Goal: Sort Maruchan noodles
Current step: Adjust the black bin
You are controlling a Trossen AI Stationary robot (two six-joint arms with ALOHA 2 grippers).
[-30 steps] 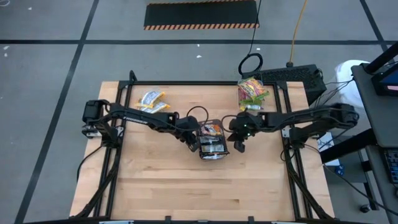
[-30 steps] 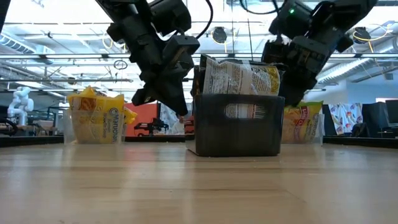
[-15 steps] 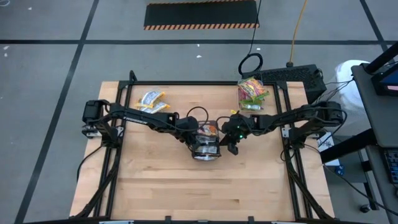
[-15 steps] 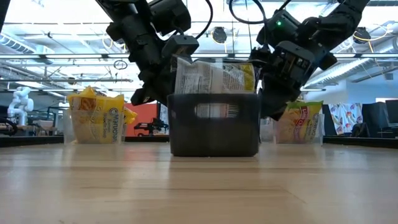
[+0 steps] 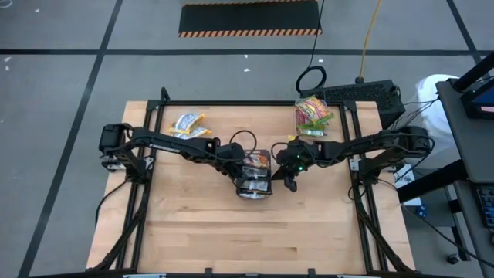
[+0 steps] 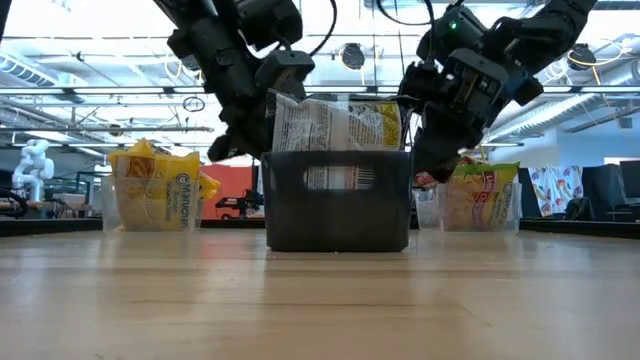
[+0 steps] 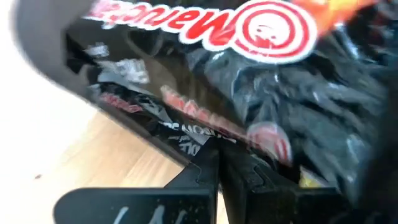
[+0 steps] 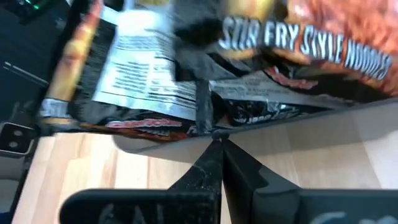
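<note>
A dark grey tray [image 5: 255,188] stands at the table's middle. Dark Maruchan noodle packets [image 6: 336,124] stand upright in it. My left gripper [image 7: 219,148] is shut at the tray's left side. My right gripper [image 8: 216,144] is shut at its right side. Both slant downward. Yellow packets sit in a clear tub [image 5: 187,124] at the far left. Green-edged pink ones sit in another clear tub [image 5: 312,113] at the far right. My left gripper has its shut fingertips at the tray's left rim [image 7: 186,163], beside a dark packet [image 7: 273,93], slanting down from the table's left. Whether they touch the rim or the packet, I cannot tell. My right gripper sets its shut fingertips against the tray's right rim [image 8: 261,127], slanting down from the table's right. The tray stands flat on the table.
Bare wood lies between the tray and the table's near edge [image 5: 255,239]. A black frame [image 5: 154,116] runs round the table. A black box [image 5: 363,96] lies beyond the far right corner.
My right gripper has moved toward the table's left and tipped further down, its shut fingers pushing the tray. The tray with its packets has slid left along the table, up to my left gripper, most of it in the first half second.
</note>
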